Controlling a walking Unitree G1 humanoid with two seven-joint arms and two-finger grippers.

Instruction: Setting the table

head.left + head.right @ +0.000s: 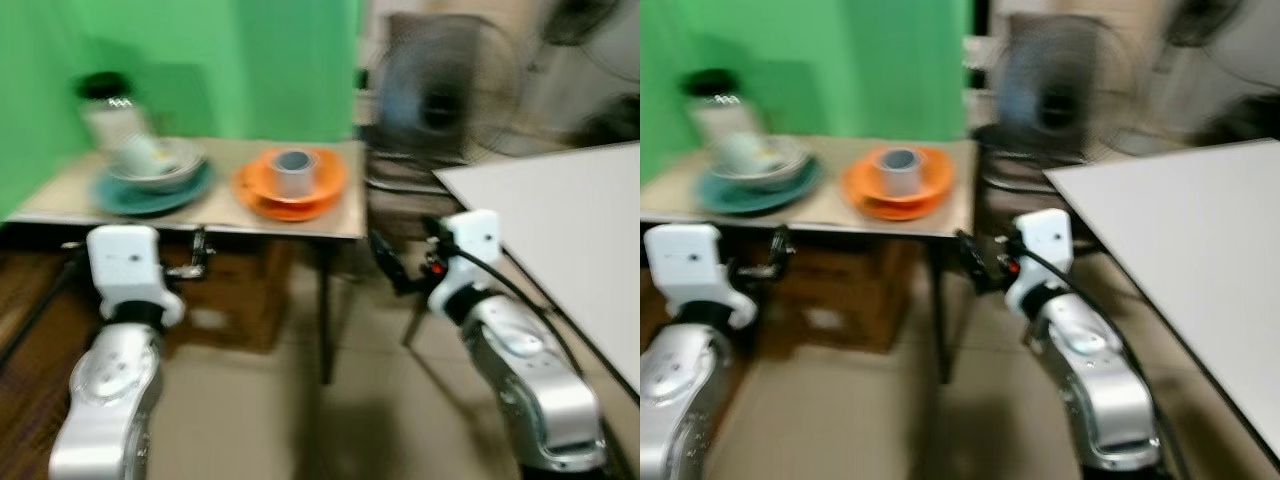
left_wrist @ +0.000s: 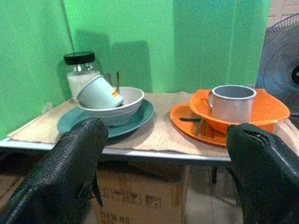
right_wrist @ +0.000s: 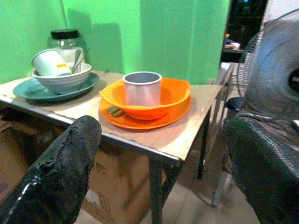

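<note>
The small wooden side table [image 3: 187, 135] carries a grey metal mug [image 3: 142, 87] inside an orange bowl [image 3: 173, 95] on an orange plate [image 3: 140, 122], beside a pale tilted cup [image 2: 99, 92] in a white bowl [image 2: 122, 106] on a teal plate [image 2: 140, 117]. Head views are blurred; wrist views resolve a black-lidded glass jar [image 2: 79, 70]. Left gripper [image 2: 163, 168] and right gripper [image 3: 159, 163] hover short of the table, fingers spread. The large white table [image 1: 570, 230] stands at the right.

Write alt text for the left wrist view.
Two place settings sit on a small table before a green backdrop: a teal plate holding a white bowl with a tipped pale cup, and an orange plate holding an orange bowl with a grey mug. The open left gripper frames them.
</note>
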